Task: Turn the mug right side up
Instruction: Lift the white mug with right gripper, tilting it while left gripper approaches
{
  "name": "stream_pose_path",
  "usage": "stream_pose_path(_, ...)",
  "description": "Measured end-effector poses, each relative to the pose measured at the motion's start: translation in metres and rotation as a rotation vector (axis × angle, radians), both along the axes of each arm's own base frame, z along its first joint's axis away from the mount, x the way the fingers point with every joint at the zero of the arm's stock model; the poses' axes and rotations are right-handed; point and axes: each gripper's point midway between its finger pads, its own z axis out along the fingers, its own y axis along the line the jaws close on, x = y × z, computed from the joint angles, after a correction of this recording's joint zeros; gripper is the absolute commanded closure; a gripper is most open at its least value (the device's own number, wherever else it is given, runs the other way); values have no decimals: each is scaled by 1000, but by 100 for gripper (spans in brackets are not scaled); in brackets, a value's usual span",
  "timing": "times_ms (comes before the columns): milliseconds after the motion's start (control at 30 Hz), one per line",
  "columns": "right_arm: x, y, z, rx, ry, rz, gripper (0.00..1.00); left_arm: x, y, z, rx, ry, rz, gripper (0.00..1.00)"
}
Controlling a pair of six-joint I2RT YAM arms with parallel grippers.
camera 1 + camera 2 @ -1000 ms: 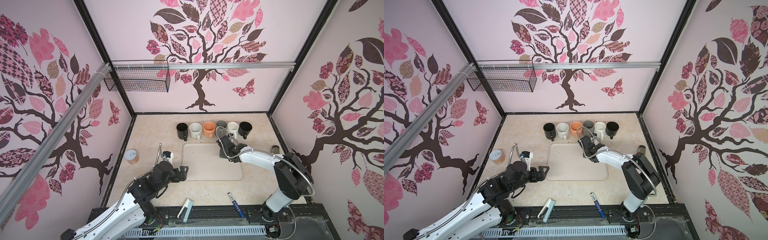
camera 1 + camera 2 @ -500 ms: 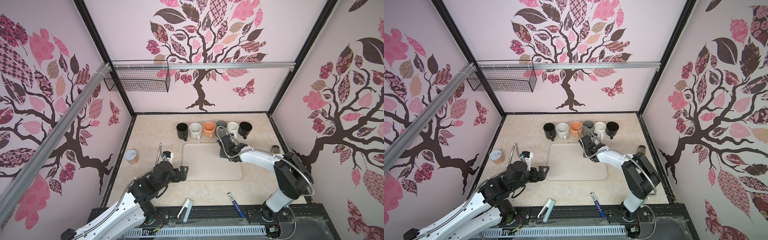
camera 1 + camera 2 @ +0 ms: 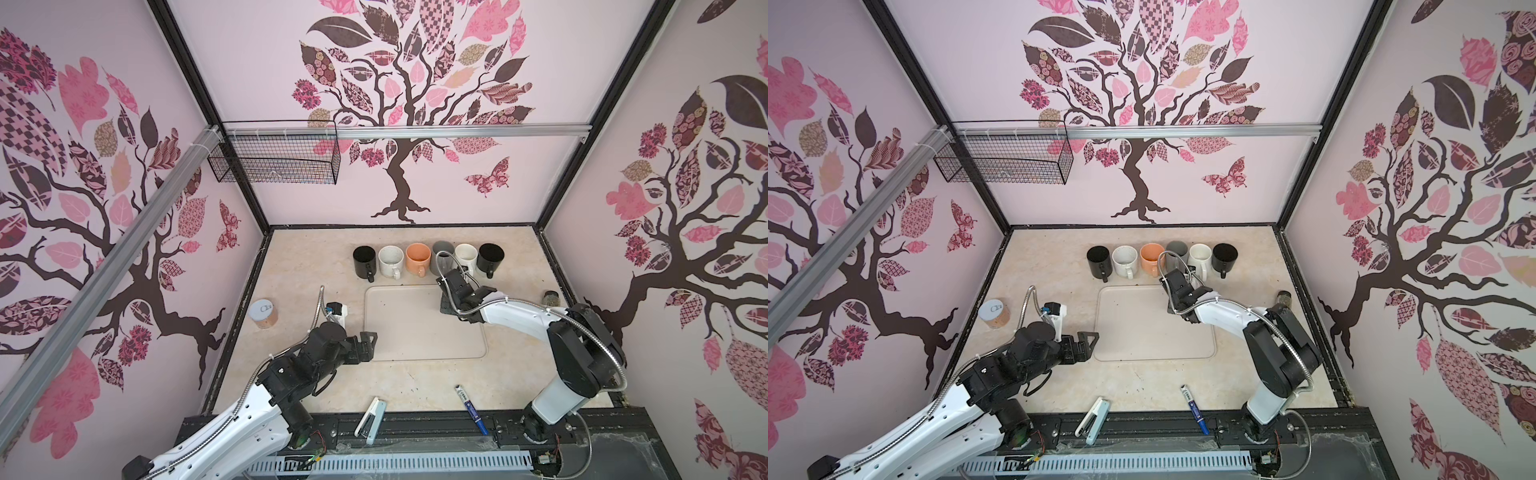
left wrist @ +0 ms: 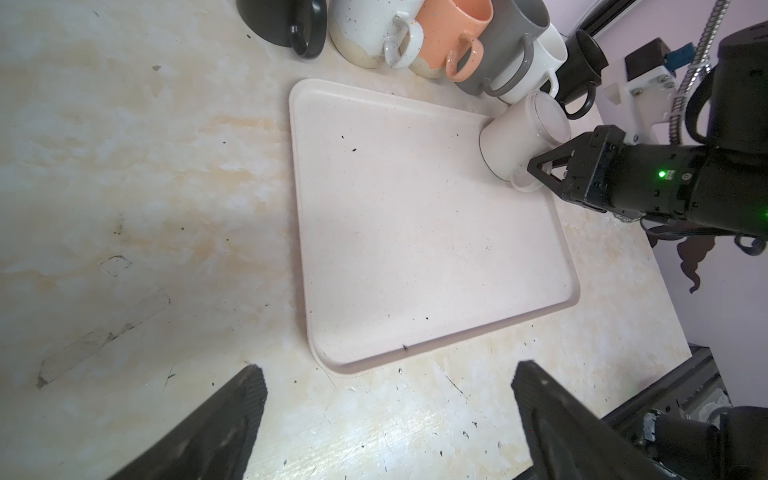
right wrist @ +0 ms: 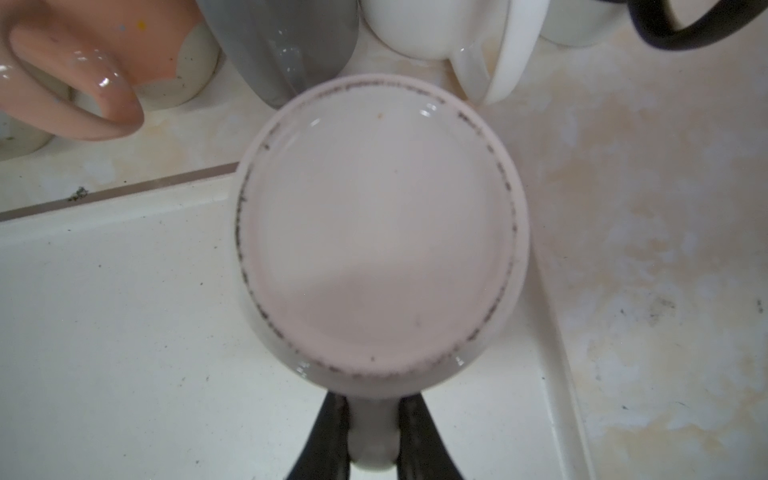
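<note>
I see the pale mug (image 4: 521,137) bottom up at the far right corner of the tray (image 4: 415,249), just in front of a row of six upright mugs (image 3: 417,257) at the back of the tabletop (image 3: 316,257). My right fingers (image 5: 332,432) are pinched shut on its handle. My left fingers (image 4: 216,424) are spread wide, holding nothing, above the tabletop just beside the tray's near left edge.
</note>
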Motion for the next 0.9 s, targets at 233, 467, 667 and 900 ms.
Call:
stream_pose_path(233, -30, 3, 17, 109, -41, 118, 100, 0, -3, 1, -15, -3, -5, 4)
stream_pose_path(467, -53, 22, 76, 358, -219, 237, 100, -1, -9, 5, -49, -3, -28, 4)
stream_pose_path(667, -66, 48, 131, 639, -337, 316, 100, -3, -14, 24, -133, -42, -39, 5)
stream_pose_path(900, -81, 70, 178, 984, -415, 367, 100, -5, -20, 85, -349, -204, -62, 5)
